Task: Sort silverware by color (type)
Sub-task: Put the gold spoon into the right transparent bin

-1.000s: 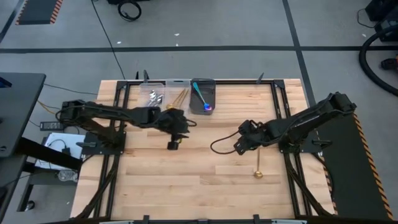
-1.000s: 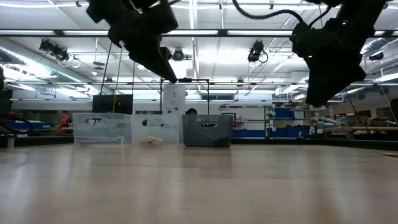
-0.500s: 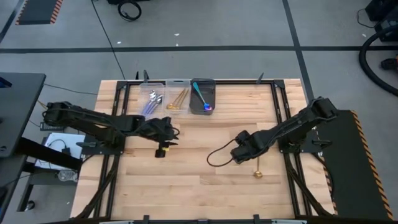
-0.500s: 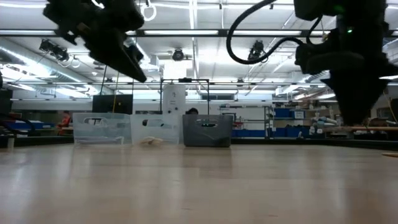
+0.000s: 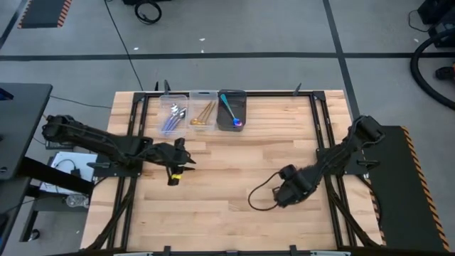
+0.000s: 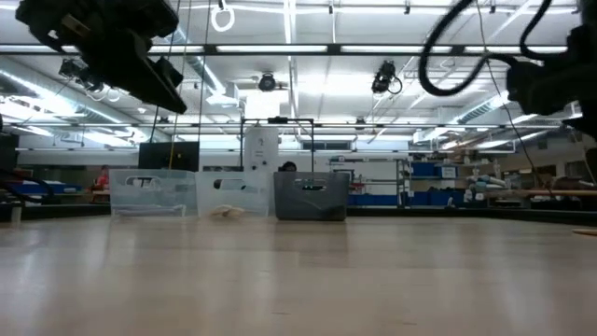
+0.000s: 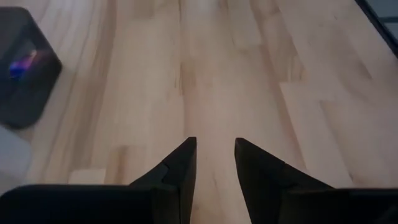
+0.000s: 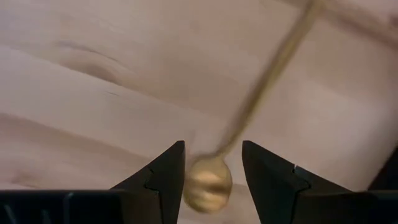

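Note:
One gold spoon (image 8: 261,81) lies flat on the wooden table toward its near right. My right gripper (image 8: 211,146) hangs over it, open and pointing down. In the right wrist view the spoon's bowl (image 8: 208,180) shows between the two fingers; I see no touch. In the high view that gripper (image 5: 286,195) hides the spoon. My left gripper (image 5: 174,171) hovers open and empty over the table's left middle. At the far edge, lilac-handled spoons (image 5: 173,114), gold spoons (image 5: 203,112) and an iridescent spoon (image 5: 231,112) each lie in their own bin.
The three bins stand side by side at the far edge: two clear bins (image 6: 152,193) (image 6: 233,196) and a dark grey bin (image 6: 310,196) (image 7: 22,74). A black frame (image 5: 316,121) runs along the table's sides. Bare wood (image 5: 227,178) lies between the two arms.
My left gripper has drawn back from the bins toward the table's left and near edge, staying open. My right gripper has gone toward the near edge and down over the gold spoon, tipping to point down and rolling about. The spoon has stayed where it was.

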You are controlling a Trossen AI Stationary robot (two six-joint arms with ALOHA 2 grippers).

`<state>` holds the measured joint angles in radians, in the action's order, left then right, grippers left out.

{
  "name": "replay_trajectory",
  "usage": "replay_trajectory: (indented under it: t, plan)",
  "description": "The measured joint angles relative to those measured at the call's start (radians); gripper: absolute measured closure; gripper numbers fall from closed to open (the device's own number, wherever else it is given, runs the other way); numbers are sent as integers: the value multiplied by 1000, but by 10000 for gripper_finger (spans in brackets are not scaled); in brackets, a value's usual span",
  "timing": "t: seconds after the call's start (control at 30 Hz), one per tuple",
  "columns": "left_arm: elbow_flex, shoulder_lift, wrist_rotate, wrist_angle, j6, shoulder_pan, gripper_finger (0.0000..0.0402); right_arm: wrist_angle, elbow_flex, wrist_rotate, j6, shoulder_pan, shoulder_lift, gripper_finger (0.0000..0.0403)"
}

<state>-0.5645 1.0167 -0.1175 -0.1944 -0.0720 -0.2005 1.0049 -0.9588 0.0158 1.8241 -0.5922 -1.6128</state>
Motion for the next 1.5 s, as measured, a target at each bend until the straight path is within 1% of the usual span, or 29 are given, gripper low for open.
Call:
replay_trajectory:
  t: [0.1,0.2,0.3,0.43,0.5,0.63,0.8,1.0,1.1,1.2,1.4,1.5]
  plan:
    - [8,0,-12,-2,-20,-26,285,1,0,-34,82,-29,-23,234]
    - [20,0,-22,-9,-23,-48,285,-4,1,-54,118,-51,-49,234]
    - [35,-8,-57,1,-26,-71,285,-8,1,-44,126,-59,-56,234]
    - [48,-56,-123,4,-22,-104,285,10,1,-6,135,-60,-55,234]
    - [50,-80,-147,-11,-22,-116,285,14,17,-9,141,-60,-54,234]
    - [50,-111,-152,-33,-27,-143,285,-37,68,-16,162,-60,-55,236]
    - [50,-112,-151,-53,-48,-179,285,-132,112,-10,163,-60,-46,241]
    - [50,-112,-150,-74,-101,-206,285,-173,148,-6,165,-60,-20,253]
    - [50,-112,-150,-74,-102,-219,285,-177,152,0,156,-49,-8,266]
    - [50,-112,-150,-74,-102,-232,285,-184,153,-1,148,-42,-7,288]
    - [50,-112,-148,-74,-100,-265,285,-283,203,-1,148,-32,-1,354]
    - [50,-112,-147,-74,-100,-277,285,-291,207,-2,152,-32,0,384]
